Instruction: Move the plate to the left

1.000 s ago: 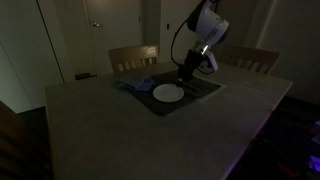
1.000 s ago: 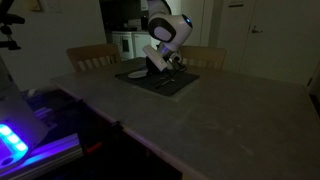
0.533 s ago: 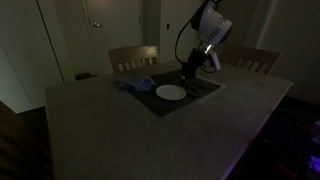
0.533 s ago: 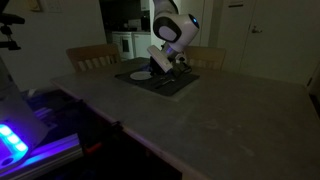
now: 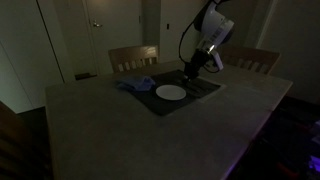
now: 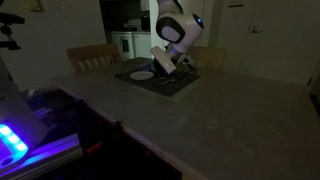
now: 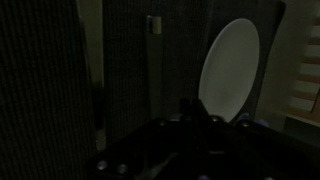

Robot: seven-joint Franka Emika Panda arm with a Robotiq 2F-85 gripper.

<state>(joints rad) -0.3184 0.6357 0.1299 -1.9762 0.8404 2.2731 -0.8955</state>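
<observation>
The hand (image 5: pixel 189 71), nearly shut, any movement of its fingers unreadable in the gloom, hovers seemingly beside the plate (image 5: pixel 171 92); it should grip the near rim squarely.

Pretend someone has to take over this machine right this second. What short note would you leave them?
The claw hangs above the dark placemat, beside the plate and not touching it. It is nearly shut; it is too dark to tell whether it is opening or closing.
The plate lies flat on the placemat, with a blue cloth on its other side.
Done: unclear from here. The plate is not gripped.
Left: probably take the plate by its rim and shift it left, unless that has already happened.
</observation>
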